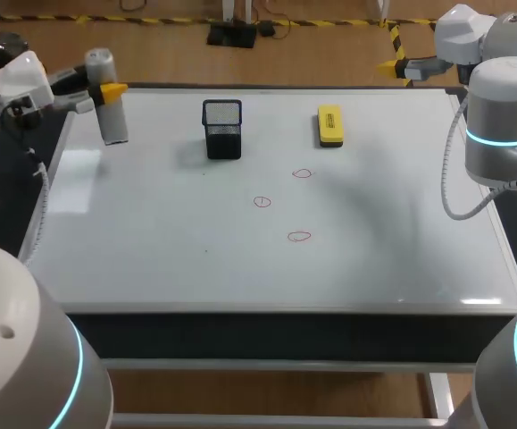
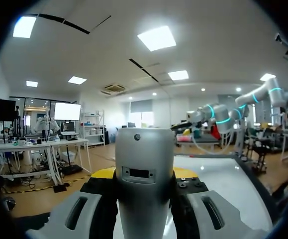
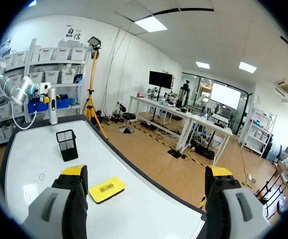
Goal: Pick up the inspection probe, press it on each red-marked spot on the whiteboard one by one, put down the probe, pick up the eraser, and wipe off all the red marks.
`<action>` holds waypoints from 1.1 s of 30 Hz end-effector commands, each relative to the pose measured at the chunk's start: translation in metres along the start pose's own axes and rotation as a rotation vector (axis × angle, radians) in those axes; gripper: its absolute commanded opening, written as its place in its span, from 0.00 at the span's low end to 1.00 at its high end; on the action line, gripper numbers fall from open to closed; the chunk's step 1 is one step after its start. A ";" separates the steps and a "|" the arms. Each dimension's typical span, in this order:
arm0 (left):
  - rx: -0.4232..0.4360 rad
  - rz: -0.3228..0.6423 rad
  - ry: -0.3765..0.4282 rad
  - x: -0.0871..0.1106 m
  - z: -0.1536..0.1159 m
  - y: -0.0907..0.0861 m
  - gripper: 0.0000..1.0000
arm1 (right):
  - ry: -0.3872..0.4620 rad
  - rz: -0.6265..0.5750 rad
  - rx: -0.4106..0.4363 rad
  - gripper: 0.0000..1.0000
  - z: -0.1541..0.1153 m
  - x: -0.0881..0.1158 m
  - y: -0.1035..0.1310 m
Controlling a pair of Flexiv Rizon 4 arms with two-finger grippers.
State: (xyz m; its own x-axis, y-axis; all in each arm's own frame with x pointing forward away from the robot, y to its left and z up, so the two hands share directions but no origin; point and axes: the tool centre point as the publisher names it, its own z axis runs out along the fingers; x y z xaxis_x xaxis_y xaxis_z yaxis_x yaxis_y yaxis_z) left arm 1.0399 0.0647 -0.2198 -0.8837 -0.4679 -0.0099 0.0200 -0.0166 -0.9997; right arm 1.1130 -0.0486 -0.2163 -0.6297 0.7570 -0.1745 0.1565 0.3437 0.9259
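Note:
The inspection probe point(image 1: 108, 105), a grey cylinder, stands upright over the whiteboard's point(image 1: 151, 232) far left corner. My left gripper point(image 1: 106, 92) is shut on it; in the left wrist view the probe point(image 2: 144, 149) fills the gap between the fingers of the left gripper point(image 2: 144, 181). Three red marks point(image 1: 303, 173) point(image 1: 262, 201) point(image 1: 299, 236) lie mid-board. The yellow eraser point(image 1: 329, 125) lies flat at the far middle-right. My right gripper point(image 1: 399, 64) hangs open beyond the board's far right corner. In the right wrist view the right gripper point(image 3: 146, 172) has nothing between its fingers, and the eraser point(image 3: 106, 189) lies ahead of it.
A black mesh pen holder point(image 1: 222, 128) stands on the board at the far middle, left of the eraser; the right wrist view shows the pen holder point(image 3: 67, 144) beyond the eraser. The whiteboard has a raised metal frame point(image 1: 285, 309) along its edges.

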 end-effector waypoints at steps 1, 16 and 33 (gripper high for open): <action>0.003 -0.002 0.015 -0.007 0.001 0.000 0.00 | 0.002 0.000 0.001 1.00 0.000 -0.001 0.000; 0.003 -0.002 0.015 -0.007 0.001 0.000 0.00 | 0.303 -0.148 -0.001 1.00 0.026 0.009 0.006; 0.003 -0.002 0.015 -0.007 0.001 0.000 0.00 | 1.371 -1.291 0.677 1.00 0.067 0.085 0.000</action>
State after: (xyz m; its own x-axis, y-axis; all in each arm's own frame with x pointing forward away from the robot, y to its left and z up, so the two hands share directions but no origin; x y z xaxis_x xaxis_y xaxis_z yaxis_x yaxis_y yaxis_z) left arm 1.0456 0.0669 -0.2194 -0.8901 -0.4557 -0.0060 0.0161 -0.0182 -0.9997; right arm 1.1072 0.0600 -0.2536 -0.8852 0.3396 -0.3179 -0.0708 0.5771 0.8136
